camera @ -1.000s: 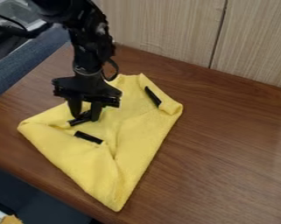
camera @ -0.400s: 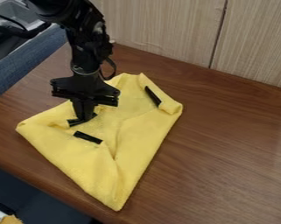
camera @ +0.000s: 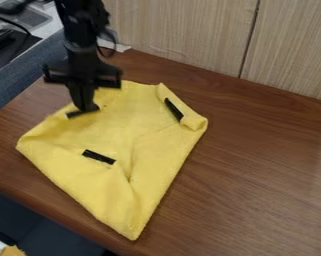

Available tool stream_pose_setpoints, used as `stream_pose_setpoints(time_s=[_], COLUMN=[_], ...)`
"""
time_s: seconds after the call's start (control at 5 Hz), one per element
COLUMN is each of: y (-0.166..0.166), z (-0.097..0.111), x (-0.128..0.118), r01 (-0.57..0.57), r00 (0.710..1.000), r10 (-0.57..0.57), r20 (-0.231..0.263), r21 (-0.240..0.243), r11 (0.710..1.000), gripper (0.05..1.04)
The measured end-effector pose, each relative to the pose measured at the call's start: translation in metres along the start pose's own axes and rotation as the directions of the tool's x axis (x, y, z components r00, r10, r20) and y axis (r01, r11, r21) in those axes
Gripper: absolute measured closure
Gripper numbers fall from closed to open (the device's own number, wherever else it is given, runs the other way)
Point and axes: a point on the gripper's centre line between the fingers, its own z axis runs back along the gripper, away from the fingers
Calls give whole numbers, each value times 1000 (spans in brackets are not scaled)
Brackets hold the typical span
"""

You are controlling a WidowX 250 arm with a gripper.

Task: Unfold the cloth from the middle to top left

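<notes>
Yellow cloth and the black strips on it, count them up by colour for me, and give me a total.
Yellow: 1, the cloth
Black: 3, a strip at the jaws of the gripper, a middle strip and a strip near the right corner
Total: 4

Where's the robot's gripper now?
In the camera view, the gripper is at upper left, holding the black strip at the upper-left edge of the yellow cloth.
</notes>
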Motion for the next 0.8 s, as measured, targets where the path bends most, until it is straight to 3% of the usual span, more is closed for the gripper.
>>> stream_pose_setpoints(time_s=[0.2,0.6,0.8], y=[13,31,29], z=[9,-37,-58], x=[27,66,70], r01=[-78,-178,-175], r00=[997,980,973], r10=[78,184,188], r20=[22,-75,-136], r21=[1,80,108], r11=[997,981,979], gripper=[1029,1029,1014])
